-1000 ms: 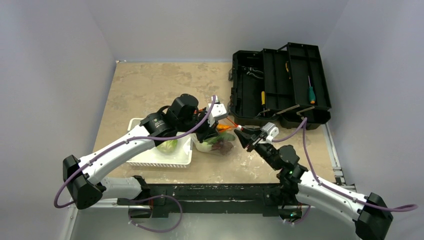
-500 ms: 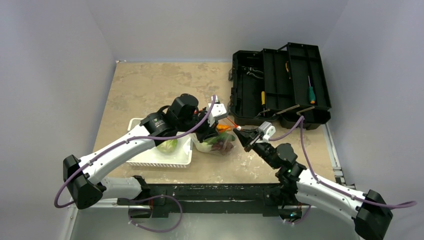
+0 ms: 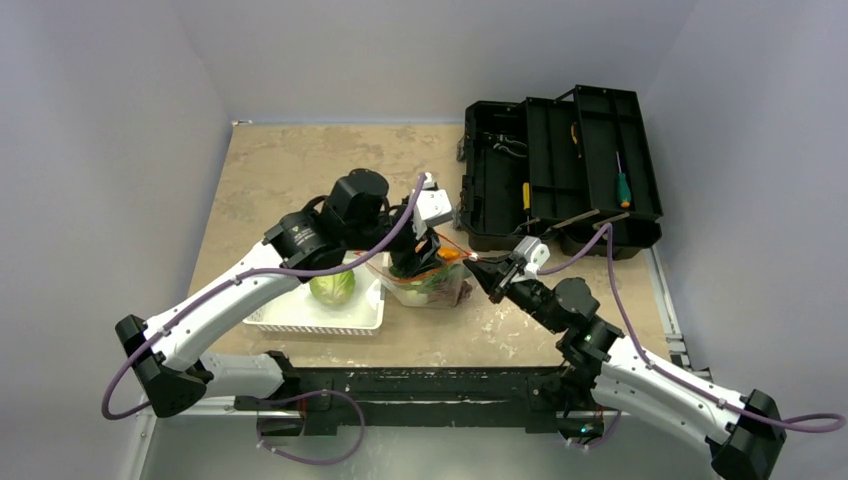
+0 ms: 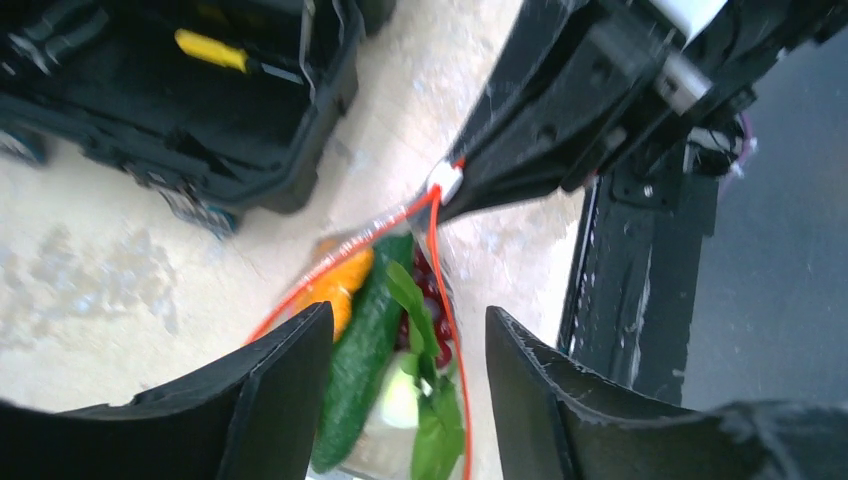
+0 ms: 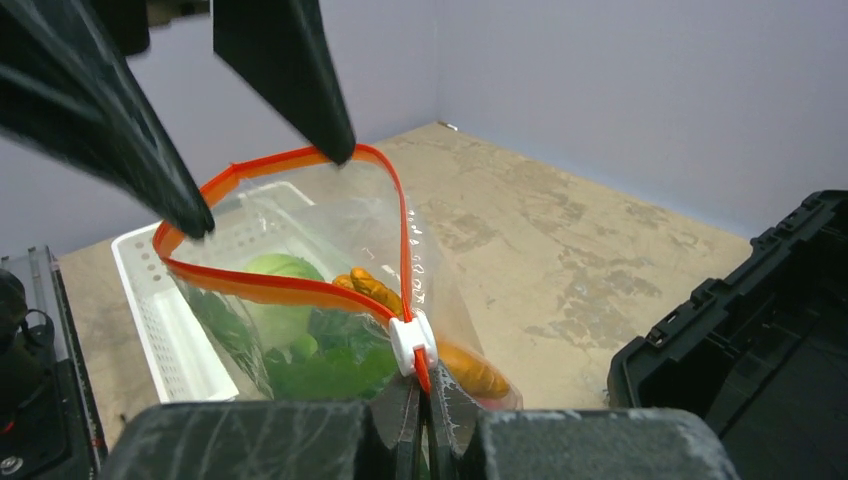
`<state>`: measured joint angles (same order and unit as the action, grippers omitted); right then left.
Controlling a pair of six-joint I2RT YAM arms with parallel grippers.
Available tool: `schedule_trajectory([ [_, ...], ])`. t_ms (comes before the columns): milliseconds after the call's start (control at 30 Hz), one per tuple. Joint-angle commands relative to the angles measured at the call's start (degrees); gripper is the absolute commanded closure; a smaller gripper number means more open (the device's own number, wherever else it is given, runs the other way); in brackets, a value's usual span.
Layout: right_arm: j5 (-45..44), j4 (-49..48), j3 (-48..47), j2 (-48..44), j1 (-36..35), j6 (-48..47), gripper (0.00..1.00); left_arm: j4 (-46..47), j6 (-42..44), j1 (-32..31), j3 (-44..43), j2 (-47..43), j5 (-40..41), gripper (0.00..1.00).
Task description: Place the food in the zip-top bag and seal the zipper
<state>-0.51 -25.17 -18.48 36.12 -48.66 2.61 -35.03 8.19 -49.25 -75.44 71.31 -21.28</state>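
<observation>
Your left gripper [image 4: 407, 312] is spread wide and hangs over the open mouth of the bag [image 5: 445, 260]. In the right wrist view its two fingertips sit right at the orange-red zipper [image 5: 300, 291], one at the far run and one at the left bend. You cannot tell from here whether they press on it. Your right gripper [image 5: 421, 390] is pressed together, pinching the zipper at the corner just below the white slider [image 5: 412, 342], so that end of the bag is held up off the table [image 3: 290, 170]. The zipper is unsealed and its two runs bow apart into a wide loop from the slider back toward the left gripper. The bag stands on the table just to the right of the white basket [image 3: 300, 318], between the two grippers. Inside it you can see a cucumber [image 4: 362, 350] lying lengthwise, an orange piece [image 4: 335, 290] beside it, and leafy greens [image 4: 428, 420] nearer the slider side. The cabbage [image 3: 332, 287] is outside the bag, lying in the basket. The black toolbox [image 3: 560, 160] sits open at the far right of the table, close to the bag, with a yellow-handled tool [image 4: 210, 50] in one of its compartments.
</observation>
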Motion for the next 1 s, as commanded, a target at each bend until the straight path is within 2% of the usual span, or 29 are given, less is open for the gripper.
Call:
schedule_trajectory([
  [0, 0.6, 0.8, -2.6, -1.5, 0.2, 1.5, 1.00, 7.0, 3.5, -1.1, -4.2, -1.7, -1.1, 0.41],
  [100, 1.3, 0.4, -2.5, -0.9, 0.2, 2.5, 1.00, 13.2, 9.5, -4.1, -2.3, -0.8, -0.2, 0.38],
  [200, 1.6, 1.0, -2.9, -0.6, 0.2, 2.8, 1.00, 15.9, 14.8, -4.8, -2.3, 1.6, -2.7, 0.37],
  [400, 1.3, 2.5, -3.2, -2.9, 0.2, 2.4, 1.00, 10.9, 23.4, -4.9, -6.7, 7.3, -6.8, 0.35],
  [500, 0.9, 2.0, -2.5, -3.7, 0.2, 2.4, 1.00, 7.2, 25.6, -4.8, -8.9, 9.5, -9.6, 0.37],
  [667, 1.2, 1.7, -2.2, -3.9, 0.3, 2.6, 1.00, 6.6, 25.8, -4.8, -9.9, 11.6, -10.5, 0.48],
  [833, 1.1, 2.1, -2.4, -4.0, 0.2, 2.5, 1.00, 7.4, 25.0, -4.8, -9.7, 12.4, -11.2, 0.72],
  [900, 1.1, 2.1, -2.4, -4.2, 0.2, 2.5, 1.00, 7.4, 24.7, -4.8, -9.6, 12.5, -11.6, 0.76],
  [967, 1.1, 2.2, -2.4, -4.3, 0.2, 2.4, 1.00, 6.9, 24.6, -4.8, -9.7, 12.8, -12.0, 0.75],
])
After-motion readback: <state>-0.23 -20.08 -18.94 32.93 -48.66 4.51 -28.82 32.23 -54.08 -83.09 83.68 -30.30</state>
